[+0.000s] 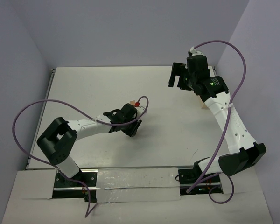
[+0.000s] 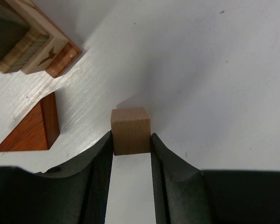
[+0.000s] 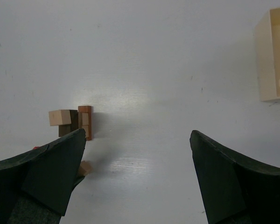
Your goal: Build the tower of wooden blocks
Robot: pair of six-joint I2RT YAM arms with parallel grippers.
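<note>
Early days: wood block tower (image 2: pixel 35 46) just few blocks. Left gripper (image 2: pixel 131 140) pinching tan cube (image 2: pixel 130 129) on table, reddish wedge (image 2: pixel 32 128) loose nearby. Right gripper (image 3: pixel 137 177) wide, empty.

White table (image 1: pixel 93 88) w/ tan cube (image 2: pixel 130 130), red-brown wedge (image 2: pixel 30 130), small block stack (image 3: pixel 84 122), pale open box (image 3: pixel 263 56)

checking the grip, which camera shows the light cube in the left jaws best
Left wrist: the light cube sits mid-frame, close up, pinched between the left jaws. Top external hides it under the left arm. Right wrist shows only a tan sliver beside its own jaw that may be it.
</note>
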